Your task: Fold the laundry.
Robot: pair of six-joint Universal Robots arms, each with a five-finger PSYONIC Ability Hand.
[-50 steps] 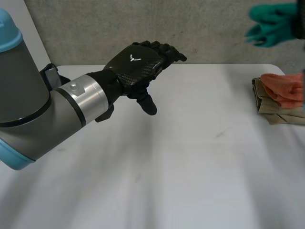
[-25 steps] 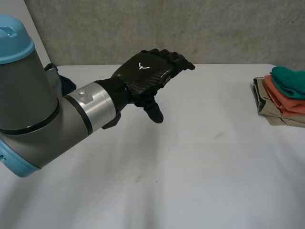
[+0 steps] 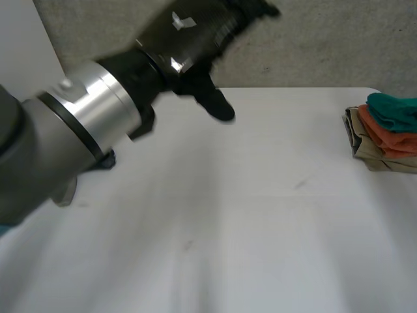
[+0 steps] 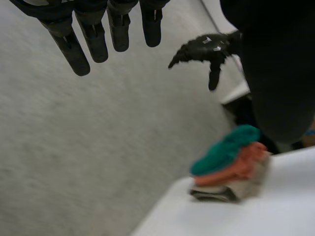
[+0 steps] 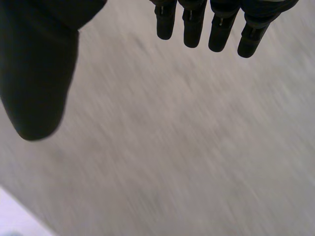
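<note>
A stack of folded laundry (image 3: 384, 134) lies at the table's far right edge: a teal cloth (image 3: 394, 109) on an orange one (image 3: 389, 138) on a beige one (image 3: 365, 149). My left hand (image 3: 189, 32) is raised high over the table's back left, open and empty, with its fingers (image 4: 98, 34) straight. The left wrist view has the same stack (image 4: 229, 169) on the table's corner. Above it there my right hand (image 4: 209, 45) hangs in the air, apart from the cloths. Its fingers (image 5: 216, 24) are straight and hold nothing.
The white table (image 3: 260, 228) spreads bare in front of me. A grey wall (image 3: 313, 39) runs behind its far edge. My left forearm (image 3: 78, 124) crosses the near left of the head view.
The teal cloth, up in the air a second ago, now lies on top of the stack. My left arm has swung upward and closer to the head camera.
</note>
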